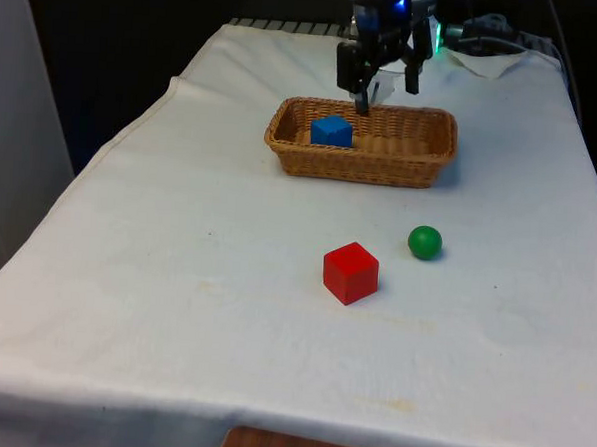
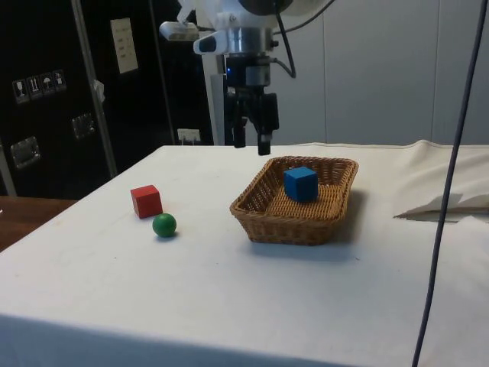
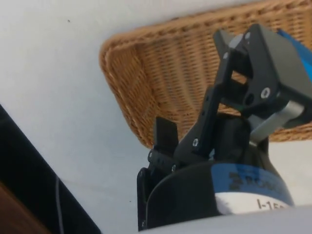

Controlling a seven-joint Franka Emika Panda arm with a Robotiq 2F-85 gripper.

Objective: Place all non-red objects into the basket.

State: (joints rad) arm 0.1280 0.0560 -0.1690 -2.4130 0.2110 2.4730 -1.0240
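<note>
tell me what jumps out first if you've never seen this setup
The wicker basket at the table's far end, with a blue cube already inside and the open gripper hanging just above it, empty. Nearer the camera, a red cube and a green ball sit close together, apart, on the white cloth.

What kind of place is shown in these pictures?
Probably a robotics lab or test room: a table under a white cloth holds a wicker basket and simple coloured test objects, with dark cabinets behind.
</note>
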